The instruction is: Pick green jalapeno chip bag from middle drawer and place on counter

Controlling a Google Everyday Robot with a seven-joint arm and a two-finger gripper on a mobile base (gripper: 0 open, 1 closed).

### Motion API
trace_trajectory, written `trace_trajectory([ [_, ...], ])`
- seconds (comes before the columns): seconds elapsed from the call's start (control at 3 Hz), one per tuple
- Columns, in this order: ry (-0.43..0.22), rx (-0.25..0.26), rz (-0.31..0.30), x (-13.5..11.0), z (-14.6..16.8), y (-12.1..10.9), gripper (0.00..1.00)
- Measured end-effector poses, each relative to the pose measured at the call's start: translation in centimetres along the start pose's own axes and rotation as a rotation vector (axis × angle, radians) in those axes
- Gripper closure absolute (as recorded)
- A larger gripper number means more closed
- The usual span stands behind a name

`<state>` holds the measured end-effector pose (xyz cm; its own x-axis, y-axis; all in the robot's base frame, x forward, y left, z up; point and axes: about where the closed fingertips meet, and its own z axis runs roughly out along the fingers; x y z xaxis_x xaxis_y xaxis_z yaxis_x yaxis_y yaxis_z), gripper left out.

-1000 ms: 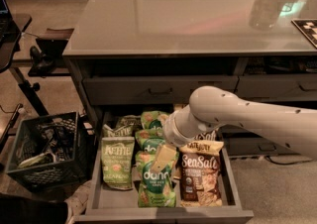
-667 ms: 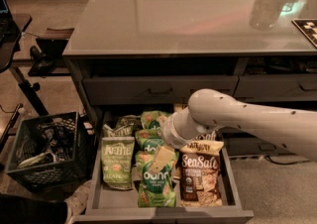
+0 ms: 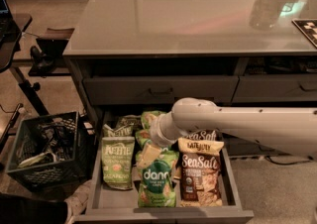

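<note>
The green jalapeno chip bag (image 3: 118,161), olive with white "Kettle" lettering, lies flat at the left of the open middle drawer (image 3: 163,214). A second Kettle bag (image 3: 117,129) lies behind it. My arm reaches in from the right, and its wrist hangs over the drawer's middle. The gripper (image 3: 147,154) points down over the bright green "dang" bag (image 3: 157,183), just right of the Kettle bag and not touching it. The glossy grey counter (image 3: 188,15) lies above the drawers.
Brown "Sea Salt" bags (image 3: 199,176) fill the drawer's right side, with more green bags (image 3: 148,119) at the back. A black crate (image 3: 47,148) of cables stands on the floor at the left. The shallower drawer (image 3: 158,89) above is closed. A checkered item (image 3: 307,27) lies at the counter's right.
The arm's wrist and gripper have moved left and slightly down over the drawer, closer to the Kettle bag. The bags have not moved.
</note>
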<state>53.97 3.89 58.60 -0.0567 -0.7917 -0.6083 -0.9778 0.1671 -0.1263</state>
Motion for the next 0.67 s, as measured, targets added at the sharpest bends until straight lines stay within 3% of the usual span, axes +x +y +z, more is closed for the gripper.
trace_trajectory([
  [0.33, -0.020, 0.003, -0.034, -1.2, 2.6, -0.6, 0.00],
  [0.67, -0.051, -0.029, -0.077, -2.9, 5.5, -0.6, 0.00],
])
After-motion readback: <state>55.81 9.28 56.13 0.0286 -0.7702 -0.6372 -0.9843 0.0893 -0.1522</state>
